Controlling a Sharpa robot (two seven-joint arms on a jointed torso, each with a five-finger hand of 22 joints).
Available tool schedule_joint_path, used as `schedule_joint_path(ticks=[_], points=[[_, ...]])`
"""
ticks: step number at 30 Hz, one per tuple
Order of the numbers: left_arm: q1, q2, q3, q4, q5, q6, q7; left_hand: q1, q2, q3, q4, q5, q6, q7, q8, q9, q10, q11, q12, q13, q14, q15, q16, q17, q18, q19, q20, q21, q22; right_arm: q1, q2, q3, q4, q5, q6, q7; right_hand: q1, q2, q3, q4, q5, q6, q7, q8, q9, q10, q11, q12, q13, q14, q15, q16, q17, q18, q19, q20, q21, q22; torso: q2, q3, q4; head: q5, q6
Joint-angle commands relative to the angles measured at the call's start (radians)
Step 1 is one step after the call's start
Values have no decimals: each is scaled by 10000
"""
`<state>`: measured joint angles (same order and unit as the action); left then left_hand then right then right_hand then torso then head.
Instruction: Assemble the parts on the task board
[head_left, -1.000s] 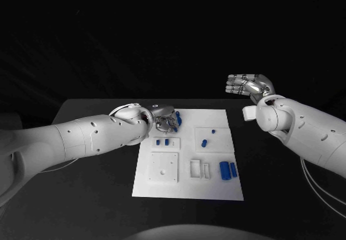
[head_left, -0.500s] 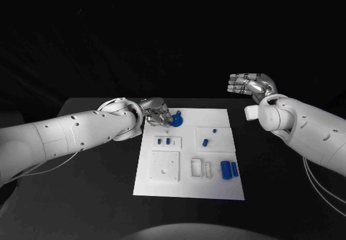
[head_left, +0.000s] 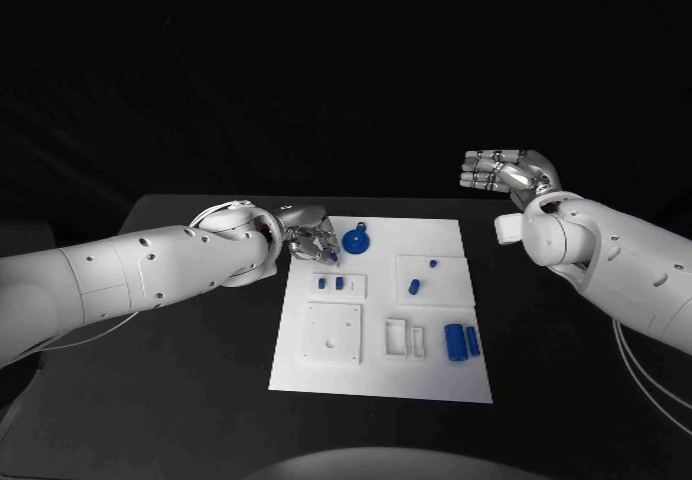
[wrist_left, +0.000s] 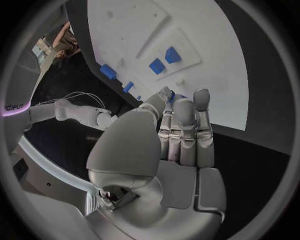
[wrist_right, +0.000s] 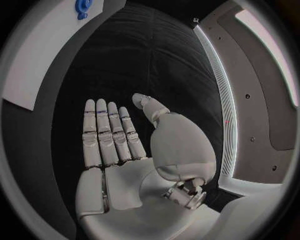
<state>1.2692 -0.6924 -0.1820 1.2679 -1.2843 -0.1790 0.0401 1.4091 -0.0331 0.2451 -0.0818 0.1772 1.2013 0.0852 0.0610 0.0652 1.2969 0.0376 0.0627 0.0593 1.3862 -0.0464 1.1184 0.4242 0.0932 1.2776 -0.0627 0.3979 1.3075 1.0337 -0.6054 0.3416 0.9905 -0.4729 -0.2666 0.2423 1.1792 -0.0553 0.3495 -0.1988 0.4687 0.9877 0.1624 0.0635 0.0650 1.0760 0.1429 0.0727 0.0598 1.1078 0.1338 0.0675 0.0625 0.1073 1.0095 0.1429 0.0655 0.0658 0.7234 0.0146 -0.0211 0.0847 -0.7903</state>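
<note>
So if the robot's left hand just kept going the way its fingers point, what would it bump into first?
Most likely the task board. In the left wrist view the left hand points its fingers over the board's white surface, toward a raised panel holding small blue parts. Depth is unclear, so this is a guess.

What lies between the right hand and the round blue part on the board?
In the head view, bare white task board and black table separate right hand and round blue part.

Left hand (head_left: 307, 240) low at the task board (head_left: 382, 370) edge beside a round blue part (head_left: 358, 240); right hand (head_left: 505, 170) raised, well apart.
</note>
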Motion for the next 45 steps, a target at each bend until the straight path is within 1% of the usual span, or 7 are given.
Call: schedule_joint_path(ticks=[1, 6, 11, 18, 26, 33, 45], points=[[-14, 43, -31, -28, -667, 99, 73, -1, -104, 14, 64, -33, -48, 7, 21, 3, -57, -21, -45, 2, -30, -34, -61, 1, 30, -18, -33, -48, 190, -12, 2, 5, 40, -115, 172, 146, -33, 1, 45, 29, 54, 70, 19, -8, -6, 88, -12, -51, -15, 71, 3, -55, -10, 87, 20, -8, 18, -12, 8, 9, -13, 24, -8], [-46, 91, -84, -114, -821, 45, 98, 16, -112, 23, 81, -36, -46, 8, 21, 3, -55, -21, -46, 2, -30, -34, -63, 3, 30, -18, -32, -52, 190, -16, 3, 5, 53, -122, 171, 151, -33, 1, 45, 29, 54, 70, 19, -8, -6, 88, -12, -51, -15, 71, 3, -55, -10, 87, 20, -8, 18, -12, 11, 13, -9, 16, -14], [-63, 140, -107, -189, -893, 11, 98, 54, -118, 42, 116, -28, -39, 11, 22, 4, -49, -22, -44, 2, -20, -29, -64, 8, 37, -9, -28, -51, 194, -17, 4, 5, 53, -132, 184, 150, -45, -7, 55, 29, 54, 75, 18, -8, -6, 94, -13, -52, -15, 75, 4, -54, -9, 85, 21, -10, 17, -13, 8, 12, -18, 13, -7], [-74, 204, -116, -265, -997, -10, 99, 76, -112, 53, 118, -24, -37, 14, 20, 4, -46, -22, -44, 3, -20, -28, -65, 9, 42, -8, -26, -49, 196, -17, 4, 5, 50, -141, 192, 145, -45, -7, 55, 29, 54, 75, 18, -8, -6, 94, -13, -52, -15, 75, 4, -54, -9, 85, 21, -10, 17, -13, 7, 19, -12, 0, -14], [-106, 313, -121, -358, -1049, -25, 129, 76, -122, 52, 126, -33, -55, 18, 19, 2, -65, -14, -46, 2, -26, -24, -71, 8, 44, -13, -22, -51, 195, -17, 3, 5, 44, -144, 198, 140, -45, -7, 55, 29, 54, 75, 18, -8, -6, 94, -13, -52, -15, 75, 4, -54, -9, 85, 21, -10, 17, -13, 10, 9, -23, -19, -10], [-126, 380, -126, -414, -1053, -33, 117, 76, -122, 52, 126, -33, -55, 18, 19, 2, -65, -14, -46, 2, -26, -24, -71, 8, 44, -13, -22, -51, 195, -17, 1, 5, 43, -145, 199, 140, -45, -7, 55, 29, 54, 75, 18, -8, -6, 94, -13, -52, -15, 75, 4, -54, -9, 85, 21, -10, 17, -13, 7, 15, -6, -45, -10], [-167, 497, -160, -592, -1102, 38, 78, 146, -116, 84, 128, -31, -69, 30, 20, 3, -79, -9, -45, 2, -32, -21, -76, 13, 51, -22, -20, -42, 200, -17, -2, 5, 44, -147, 211, 141, -45, -7, 55, 29, 54, 75, 18, -8, -6, 94, -13, -52, -15, 75, 4, -54, -9, 85, 21, -10, 17, -13, 12, 11, -17, -52, -15]])
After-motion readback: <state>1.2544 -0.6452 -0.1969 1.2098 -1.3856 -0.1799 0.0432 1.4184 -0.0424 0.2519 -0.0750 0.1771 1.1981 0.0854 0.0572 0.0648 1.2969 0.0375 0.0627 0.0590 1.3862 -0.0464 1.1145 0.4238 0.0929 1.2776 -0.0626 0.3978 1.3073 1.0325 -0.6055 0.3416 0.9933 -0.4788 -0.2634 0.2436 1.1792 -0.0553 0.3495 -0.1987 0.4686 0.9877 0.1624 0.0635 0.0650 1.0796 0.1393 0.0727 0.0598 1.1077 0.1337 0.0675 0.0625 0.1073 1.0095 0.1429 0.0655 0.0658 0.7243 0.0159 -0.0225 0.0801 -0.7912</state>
